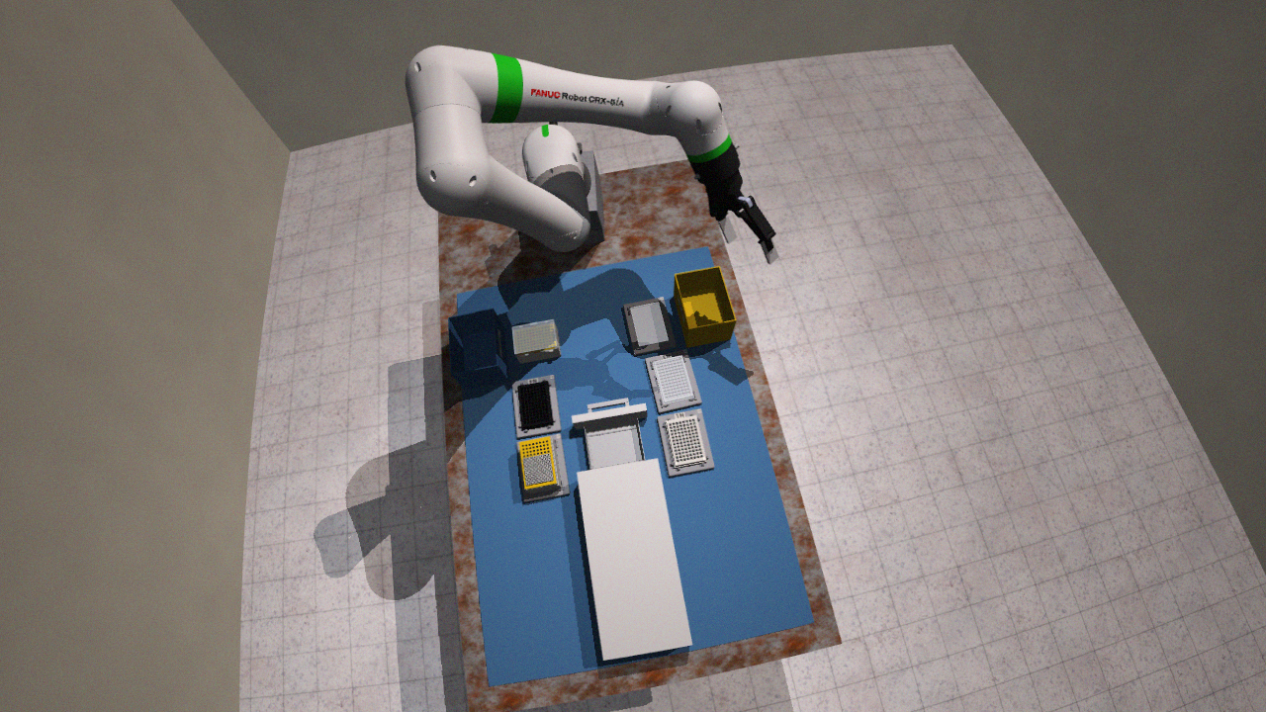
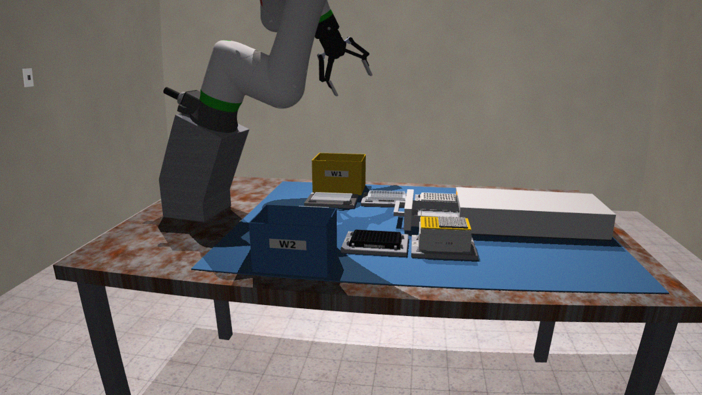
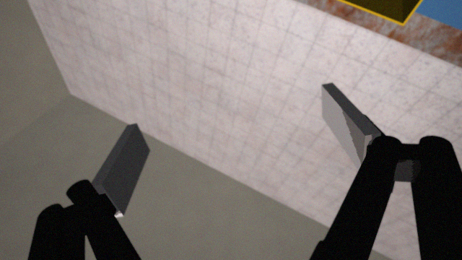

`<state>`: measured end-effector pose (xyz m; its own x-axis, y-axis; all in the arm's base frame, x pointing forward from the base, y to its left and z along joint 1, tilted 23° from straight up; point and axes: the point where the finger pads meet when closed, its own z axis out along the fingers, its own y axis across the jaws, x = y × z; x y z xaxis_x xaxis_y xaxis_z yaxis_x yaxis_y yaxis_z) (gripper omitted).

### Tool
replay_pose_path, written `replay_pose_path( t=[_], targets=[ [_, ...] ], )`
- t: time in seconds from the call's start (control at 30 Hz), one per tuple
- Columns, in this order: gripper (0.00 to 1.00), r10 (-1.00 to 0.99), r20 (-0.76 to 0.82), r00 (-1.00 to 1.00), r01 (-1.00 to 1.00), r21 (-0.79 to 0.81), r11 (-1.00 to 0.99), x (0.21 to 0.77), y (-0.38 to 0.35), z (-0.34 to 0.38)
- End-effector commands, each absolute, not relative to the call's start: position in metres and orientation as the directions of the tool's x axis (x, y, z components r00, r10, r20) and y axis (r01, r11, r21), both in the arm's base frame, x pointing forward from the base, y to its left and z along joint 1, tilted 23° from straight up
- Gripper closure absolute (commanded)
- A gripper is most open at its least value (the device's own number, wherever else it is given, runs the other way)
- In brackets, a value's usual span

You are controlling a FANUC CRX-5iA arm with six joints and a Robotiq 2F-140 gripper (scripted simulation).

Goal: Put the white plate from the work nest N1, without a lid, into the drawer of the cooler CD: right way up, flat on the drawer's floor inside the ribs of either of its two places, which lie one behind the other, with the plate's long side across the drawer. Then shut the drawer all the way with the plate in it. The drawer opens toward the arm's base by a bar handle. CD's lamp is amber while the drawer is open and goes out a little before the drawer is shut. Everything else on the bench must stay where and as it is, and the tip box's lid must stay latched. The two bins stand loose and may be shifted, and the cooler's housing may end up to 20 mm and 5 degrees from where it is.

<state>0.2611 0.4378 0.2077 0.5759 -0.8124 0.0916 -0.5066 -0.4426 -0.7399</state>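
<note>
The fingers stand wide apart and nothing is between them; in the wrist view only the tiled floor [image 3: 224, 90] and a grey wall show in the gap. The gripper [image 2: 346, 63] hangs high in the upper middle of the exterior view, well above the bench [image 2: 122, 245], and in the top view it is over the bench's right edge, just above the yellow bin [image 1: 703, 307] in the frame. The arm [image 1: 575, 97] bends from its grey pedestal [image 2: 196, 171] at the top of the blue mat [image 1: 734, 549]. The white plate [image 1: 670, 378] lies without a lid in its nest, right of the centre of the top view, directly below a nest with a flat grey lid [image 1: 646, 322] and above another nest that holds a white grid plate [image 1: 687, 440]. Just left of these, the drawer [image 1: 610, 442] of the cooler [image 1: 633, 558] is pulled out toward the arm, its bar handle [image 1: 608, 408] at the upper end. Further left lie a black plate [image 1: 534, 403], a yellow-topped tip box [image 1: 539, 465] and the dark blue bin [image 1: 478, 340].
</note>
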Motion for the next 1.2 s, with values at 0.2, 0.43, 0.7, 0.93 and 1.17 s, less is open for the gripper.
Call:
replay_pose_path(
  t=[0.2, 0.43, 0.7, 0.93, 1.17],
  targets=[
    [0.0, -0.812, 0.091, 0.576, -0.506, -0.74, -0.442, 0.261, 0.438, 0.208],
    [0.0, -0.812, 0.091, 0.576, -0.506, -0.74, -0.442, 0.261, 0.438, 0.208],
    [1.0, -0.793, 0.167, 0.586, -0.488, -0.709, -0.509, 0.28, 0.423, 0.205],
    [1.0, -0.772, 0.224, 0.595, -0.474, -0.678, -0.561, 0.304, 0.402, 0.202],
    [1.0, -0.732, 0.299, 0.612, -0.456, -0.624, -0.635, 0.321, 0.384, 0.199]
  ],
)
